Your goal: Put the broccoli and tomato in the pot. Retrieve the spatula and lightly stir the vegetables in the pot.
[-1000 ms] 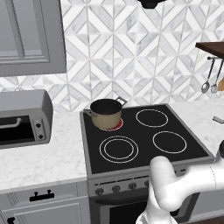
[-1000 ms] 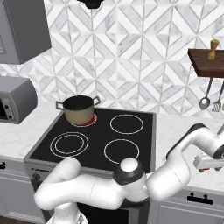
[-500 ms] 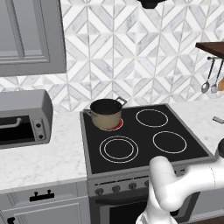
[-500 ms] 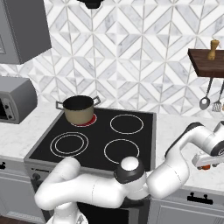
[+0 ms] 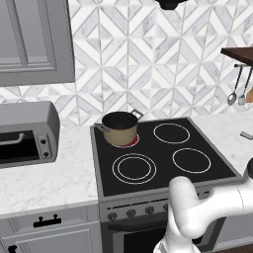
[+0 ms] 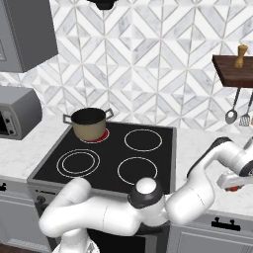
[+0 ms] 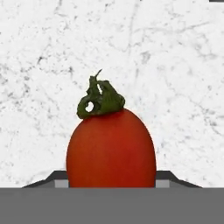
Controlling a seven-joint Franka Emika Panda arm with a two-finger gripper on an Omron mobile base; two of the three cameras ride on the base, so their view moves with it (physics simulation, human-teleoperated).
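The round tan-sided pot (image 5: 119, 128) stands on the rear-left burner of the black glass cooktop (image 6: 148, 160), its dark mouth unobstructed from above. The three burners beside the pot carry nothing. Right of the cooktop, a dark wooden shelf (image 6: 232, 70) with hanging silver utensils (image 6: 231, 115) overhangs the white marble bench (image 7: 57, 61).

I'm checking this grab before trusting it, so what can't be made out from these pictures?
- Claw contact: in the hand view the grey band along the bottom hides all but the finger tips, so a firm grip can't be confirmed.
- Claw in the right base view: cut by the frame's right edge, too small to judge.
- Pot contents: the dark inside hides them in both base views.
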